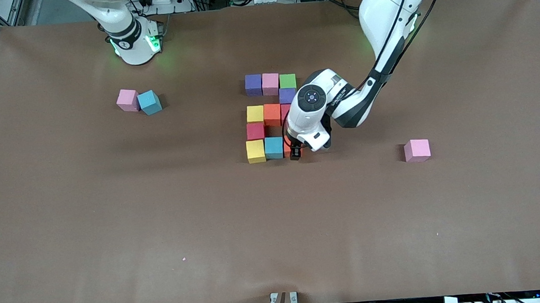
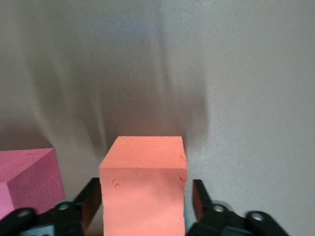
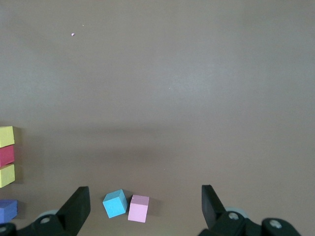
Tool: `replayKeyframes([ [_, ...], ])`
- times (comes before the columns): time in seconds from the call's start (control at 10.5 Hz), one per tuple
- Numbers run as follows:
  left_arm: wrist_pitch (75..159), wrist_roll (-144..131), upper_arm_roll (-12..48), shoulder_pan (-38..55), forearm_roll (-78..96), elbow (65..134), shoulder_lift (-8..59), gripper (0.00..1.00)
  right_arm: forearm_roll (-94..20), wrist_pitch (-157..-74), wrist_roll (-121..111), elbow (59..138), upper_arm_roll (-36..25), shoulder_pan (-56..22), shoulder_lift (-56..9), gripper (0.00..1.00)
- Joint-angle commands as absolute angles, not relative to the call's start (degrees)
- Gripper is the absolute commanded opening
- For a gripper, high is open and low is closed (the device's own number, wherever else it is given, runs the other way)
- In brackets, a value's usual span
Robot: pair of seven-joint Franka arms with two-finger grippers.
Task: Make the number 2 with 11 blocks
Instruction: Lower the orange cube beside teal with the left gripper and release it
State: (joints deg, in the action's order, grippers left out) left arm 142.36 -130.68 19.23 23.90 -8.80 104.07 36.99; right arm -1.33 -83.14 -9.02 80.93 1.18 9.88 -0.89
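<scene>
the number 2 (image 1: 271, 116) lies at the centre of the surface (image 1: 113, 219). read with 12 o'clock toward the robots' bases, it has purple, pink and green blocks along the top. a purple block sits under the green one. next comes a middle row starting yellow and orange, with its third block mostly hidden by the arm. a red block follows, then a bottom row of yellow and light blue.

the left gripper (image 1: 295, 153) is down at the digit's 5 o'clock corner, around the last orange block (image 2: 142, 167). that block rests on the surface just beside the light blue block (image 1: 273, 147). in the left wrist view the jaws stand a little apart from the block's sides, so it looks set down and let go. this seems to be the closing placement, with all eleven places filled.

the right gripper (image 3: 145, 196) waits up over the right arm's end of the surface, jaws wide apart and empty.

three spare blocks lie well apart from the digit: a pink (image 1: 127, 100) and a blue one (image 1: 149, 102) touching at about 10 o'clock from it, and another pink (image 1: 417, 150) at about 4 o'clock.

the next move likely calls for a straight lift of the left gripper, with the jaws kept clear so they do not drag the orange block out of line.
</scene>
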Motion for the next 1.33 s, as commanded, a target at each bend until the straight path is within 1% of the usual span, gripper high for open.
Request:
replayKeyframes([
  [0.0,142.9,-131.9,19.1,23.7,-10.0,104.9,35.6,1.00,-2.1,-82.2,-8.8,80.1,0.7,10.3,-0.9,1.00],
  [0.38,139.4,-132.0,19.3,23.8,-9.6,105.0,33.5,1.00,-1.6,-81.7,-8.9,80.0,0.7,10.3,-0.9,1.00],
  [0.95,136.8,-130.2,19.4,23.4,-9.3,104.4,29.4,1.00,-1.5,-81.6,-8.8,79.6,1.0,10.2,-0.9,1.00],
  [1.24,134.5,-126.8,19.3,19.9,-9.8,102.7,27.5,1.00,-1.5,-81.6,-9.0,79.6,1.0,10.3,-0.9,1.00],
])
